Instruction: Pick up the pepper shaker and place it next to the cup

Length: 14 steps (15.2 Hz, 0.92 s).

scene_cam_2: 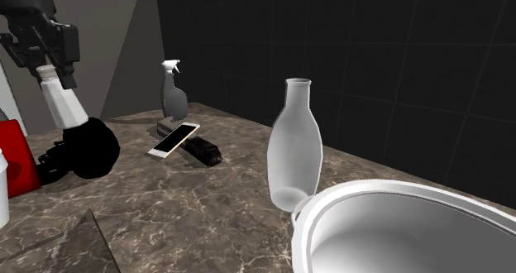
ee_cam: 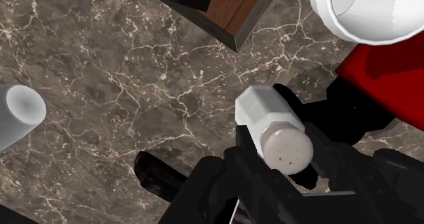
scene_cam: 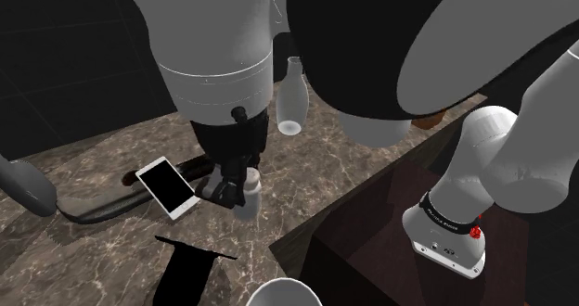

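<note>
While the dark marbled surface [scene_cam: 93,248] spread across the lower middle of the shoulder view, I hung over its middle. One of the bigger loose things was the pale bottle [scene_cam_2: 293,147], which stood upright right of centre in the second exterior view, well apart from me. Smaller was the white cup [ee_cam: 370,12], at the upper right of the wrist view, just beside a red block [ee_cam: 387,73]. A white-framed phone [scene_cam: 167,185] lay flat left of centre in the shoulder view. Smallest was the pepper shaker [ee_cam: 272,121], white with a speckled cap. My jaws were clamped on it near the cap, and it hung tilted and clear of the surface at the upper left of the second exterior view. I judged the pick done. What was left was the carry toward the cup, setting the shaker upright beside it, and letting go.
</note>
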### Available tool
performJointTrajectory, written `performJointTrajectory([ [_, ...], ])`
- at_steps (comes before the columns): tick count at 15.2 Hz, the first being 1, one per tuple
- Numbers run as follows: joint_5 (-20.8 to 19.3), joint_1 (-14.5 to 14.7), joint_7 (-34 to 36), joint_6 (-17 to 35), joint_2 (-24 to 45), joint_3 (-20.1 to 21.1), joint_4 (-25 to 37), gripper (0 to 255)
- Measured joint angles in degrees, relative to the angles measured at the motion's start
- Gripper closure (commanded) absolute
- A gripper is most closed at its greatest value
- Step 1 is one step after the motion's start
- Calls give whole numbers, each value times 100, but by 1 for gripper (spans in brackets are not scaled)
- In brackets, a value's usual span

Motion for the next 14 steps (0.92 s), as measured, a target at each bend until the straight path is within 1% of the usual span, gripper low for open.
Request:
performJointTrajectory([
  [14,-154,19,195,1059,266,56,-838,255],
])
